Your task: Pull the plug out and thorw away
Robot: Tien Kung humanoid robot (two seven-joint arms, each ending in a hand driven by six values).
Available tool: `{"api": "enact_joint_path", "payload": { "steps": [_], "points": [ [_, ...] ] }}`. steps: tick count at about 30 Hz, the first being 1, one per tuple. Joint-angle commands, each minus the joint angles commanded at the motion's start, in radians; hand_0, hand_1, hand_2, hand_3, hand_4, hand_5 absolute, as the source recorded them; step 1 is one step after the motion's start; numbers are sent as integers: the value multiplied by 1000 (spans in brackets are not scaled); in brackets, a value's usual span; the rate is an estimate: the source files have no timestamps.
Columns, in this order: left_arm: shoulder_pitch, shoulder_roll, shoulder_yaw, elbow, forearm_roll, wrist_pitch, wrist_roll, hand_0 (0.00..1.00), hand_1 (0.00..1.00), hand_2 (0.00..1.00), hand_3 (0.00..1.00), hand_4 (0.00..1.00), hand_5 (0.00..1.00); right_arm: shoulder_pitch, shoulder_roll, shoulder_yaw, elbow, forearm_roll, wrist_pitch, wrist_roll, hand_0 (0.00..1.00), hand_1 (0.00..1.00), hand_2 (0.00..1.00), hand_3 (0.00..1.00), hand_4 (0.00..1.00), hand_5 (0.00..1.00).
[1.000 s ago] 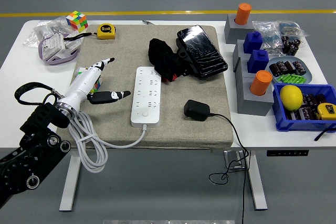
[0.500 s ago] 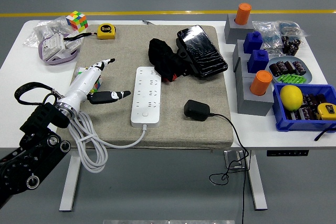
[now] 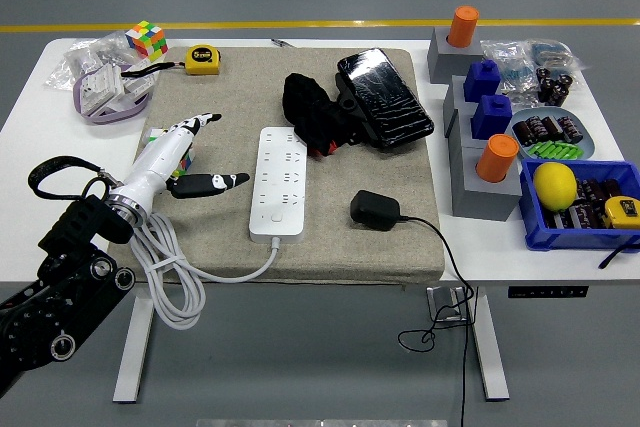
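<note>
White table (image 3: 30,137) carrying a beige mat | my left robot hand (image 3: 185,162) is hovering left of the power strip (image 3: 281,181), fingers spread, holding nothing | black plug (image 3: 375,210) is lying unplugged, just right of strip | I am judging: reach across, pinch its body, not the cord.

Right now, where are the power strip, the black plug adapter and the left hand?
power strip (image 3: 279,183), head view, middle of its white top face
black plug adapter (image 3: 374,210), head view, centre of its body
left hand (image 3: 172,155), head view, white back of the hand
</note>
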Motion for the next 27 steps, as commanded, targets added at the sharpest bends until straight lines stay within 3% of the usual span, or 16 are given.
{"api": "enact_joint_path", "payload": {
  "steps": [27],
  "points": [
    [-5,3,12,0,0,-5,5,998,998,990,936,998,518,1,-5,-8,0,2,1,-1,567,645,669,567,972,482]
  ]
}}
